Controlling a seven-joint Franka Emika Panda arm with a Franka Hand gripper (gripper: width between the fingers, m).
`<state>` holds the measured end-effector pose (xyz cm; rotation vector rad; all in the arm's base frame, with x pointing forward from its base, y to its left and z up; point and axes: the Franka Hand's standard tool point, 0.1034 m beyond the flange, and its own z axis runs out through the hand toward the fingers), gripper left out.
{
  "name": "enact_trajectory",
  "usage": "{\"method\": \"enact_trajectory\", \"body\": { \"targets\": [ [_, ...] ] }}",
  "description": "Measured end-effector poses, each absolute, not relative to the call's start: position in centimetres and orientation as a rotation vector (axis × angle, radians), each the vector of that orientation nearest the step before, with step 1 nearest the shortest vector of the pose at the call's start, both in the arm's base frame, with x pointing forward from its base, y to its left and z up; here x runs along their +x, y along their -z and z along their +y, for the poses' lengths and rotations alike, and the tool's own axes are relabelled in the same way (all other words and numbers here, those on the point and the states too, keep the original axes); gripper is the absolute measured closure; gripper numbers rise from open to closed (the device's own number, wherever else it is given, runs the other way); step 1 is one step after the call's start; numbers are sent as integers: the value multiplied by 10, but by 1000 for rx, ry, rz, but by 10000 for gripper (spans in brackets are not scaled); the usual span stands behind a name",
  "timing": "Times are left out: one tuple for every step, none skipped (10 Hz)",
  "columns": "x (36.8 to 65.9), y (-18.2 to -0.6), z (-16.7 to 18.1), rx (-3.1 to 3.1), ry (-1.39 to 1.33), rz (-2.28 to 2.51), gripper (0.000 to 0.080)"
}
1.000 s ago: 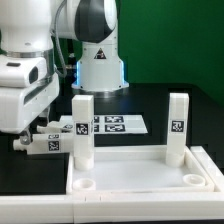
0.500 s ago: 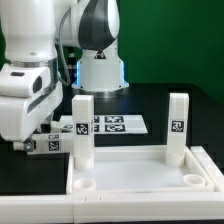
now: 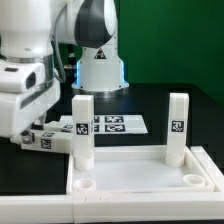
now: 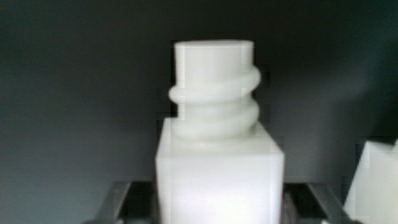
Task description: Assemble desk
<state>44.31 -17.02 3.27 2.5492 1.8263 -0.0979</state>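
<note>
Seeing the gripper [image 3: 35,136] at the exterior view's left pinching a lying leg [image 4: 217,160] — jaws against both sides; we find the tabletop [image 3: 130,192] near, toward the right; left upright leg [image 3: 82,128] and right upright leg [image 3: 178,125] stand in its far sockets.

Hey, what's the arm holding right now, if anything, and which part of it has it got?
One loose desk leg, lying flat. The end effector grips its square blocky body, fingers on opposite sides; the threaded end sticks out free.
</note>
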Motion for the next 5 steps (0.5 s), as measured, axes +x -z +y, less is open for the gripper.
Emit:
{"method": "enact_trajectory", "body": {
  "targets": [
    [438,-40,-182,2701,80,1578,517],
    [430,-46,-191,2825,73,1328,517],
    [421,-48,-187,2963,115,1083,517],
    [421,-52,-184,3058,170,918,517],
    [424,-51,-186,3058,153,867,517]
  ]
}}
